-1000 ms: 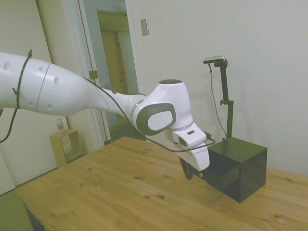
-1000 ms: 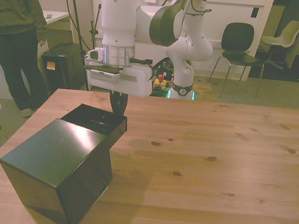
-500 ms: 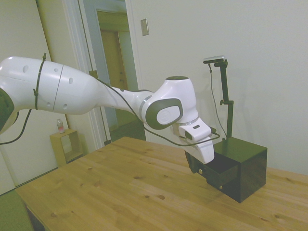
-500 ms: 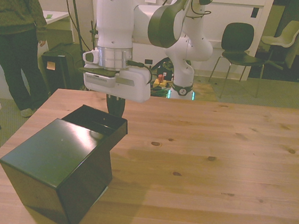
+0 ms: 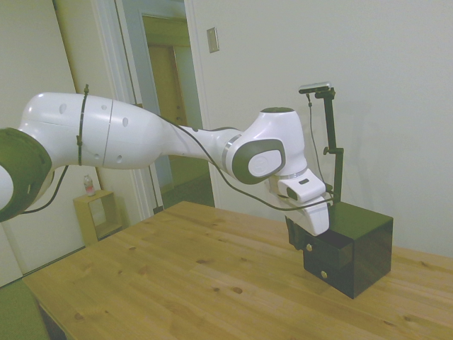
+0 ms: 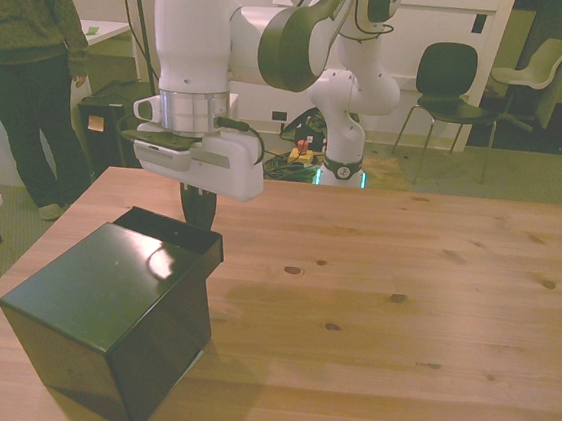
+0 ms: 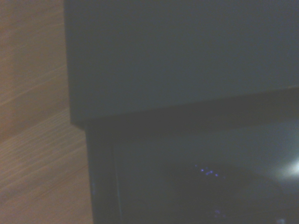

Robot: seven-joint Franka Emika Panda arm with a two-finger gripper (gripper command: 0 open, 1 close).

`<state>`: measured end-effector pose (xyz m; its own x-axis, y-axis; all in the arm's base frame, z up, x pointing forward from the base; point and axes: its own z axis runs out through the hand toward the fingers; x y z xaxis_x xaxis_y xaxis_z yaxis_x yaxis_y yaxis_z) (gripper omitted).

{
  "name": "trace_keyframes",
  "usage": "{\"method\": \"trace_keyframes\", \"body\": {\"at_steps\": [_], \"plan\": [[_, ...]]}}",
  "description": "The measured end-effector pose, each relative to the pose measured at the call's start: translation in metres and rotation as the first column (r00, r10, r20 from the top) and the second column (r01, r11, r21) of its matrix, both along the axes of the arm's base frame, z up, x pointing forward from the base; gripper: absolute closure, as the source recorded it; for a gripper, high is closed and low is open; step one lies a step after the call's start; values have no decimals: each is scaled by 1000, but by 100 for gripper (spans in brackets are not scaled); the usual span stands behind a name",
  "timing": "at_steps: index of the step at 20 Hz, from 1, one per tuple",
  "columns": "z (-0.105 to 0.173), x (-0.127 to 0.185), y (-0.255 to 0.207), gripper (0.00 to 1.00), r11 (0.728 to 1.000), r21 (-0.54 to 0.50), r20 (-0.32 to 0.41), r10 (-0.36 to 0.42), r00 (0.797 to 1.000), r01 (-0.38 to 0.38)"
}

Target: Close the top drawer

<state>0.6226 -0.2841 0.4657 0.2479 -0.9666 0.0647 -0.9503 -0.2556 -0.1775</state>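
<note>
A: Gripper [image 6: 198,205] down at the front face of the top drawer [image 6: 173,231], dark fingers hanging below the white hand. Open or closed: closed, though mostly hidden behind the hand in the side view. Nothing visibly held.

B: And the drawer itself?

A: Topmost slot of the black cabinet [image 6: 109,318], on the table [image 6: 401,314] toward the front view's left. Sticking out a little from the cabinet's face, toward the robot's side. Brass knob [image 5: 308,247] visible in the side view, just under the hand.

B: Direction of the shove, then?

A: Drawer lying between fingers and cabinet body; slide axis running straight from the gripper into the cabinet. Judged: a short further push along that line, kept level, no sideways drift.

B: Counts?

A: One arm, one gripper. One cabinet. Two brass knobs showing in the side view, the second [image 5: 323,273] lower down; a third drawer not made out. One person [image 6: 26,53] standing at the front view's far left, well apart.
</note>
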Motion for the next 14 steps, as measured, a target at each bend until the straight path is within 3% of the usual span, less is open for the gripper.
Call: {"method": "trace_keyframes", "body": {"at_steps": [14], "plan": [[0, 42, -19, 100, 999, -3, -13, -32, 999, 32]]}}
